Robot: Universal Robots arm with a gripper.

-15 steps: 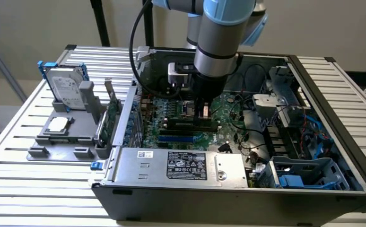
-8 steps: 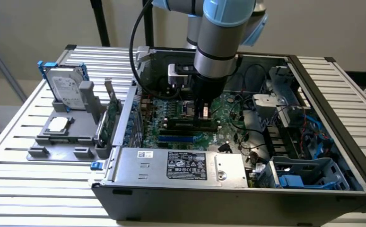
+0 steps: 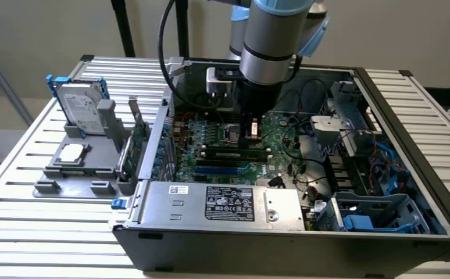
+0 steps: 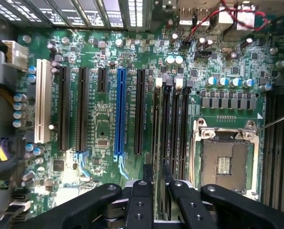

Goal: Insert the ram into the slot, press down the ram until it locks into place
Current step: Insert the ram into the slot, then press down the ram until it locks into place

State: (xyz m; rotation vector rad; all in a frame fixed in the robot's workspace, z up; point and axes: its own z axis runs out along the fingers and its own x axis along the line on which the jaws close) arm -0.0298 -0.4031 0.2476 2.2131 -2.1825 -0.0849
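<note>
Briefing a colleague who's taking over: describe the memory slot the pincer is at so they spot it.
Inside the open computer case, on the green motherboard, a bank of black sockets runs beside the square processor socket. The slot is the one farthest from that socket, under the pincer; it is still empty, with the ram held above it.

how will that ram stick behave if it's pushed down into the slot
Likely stiff along its length: the ram is a flat board standing on edge above the slot. Probably light, being so thin. Perhaps fragile; uneven pushing by the end effector could tilt it.
</note>
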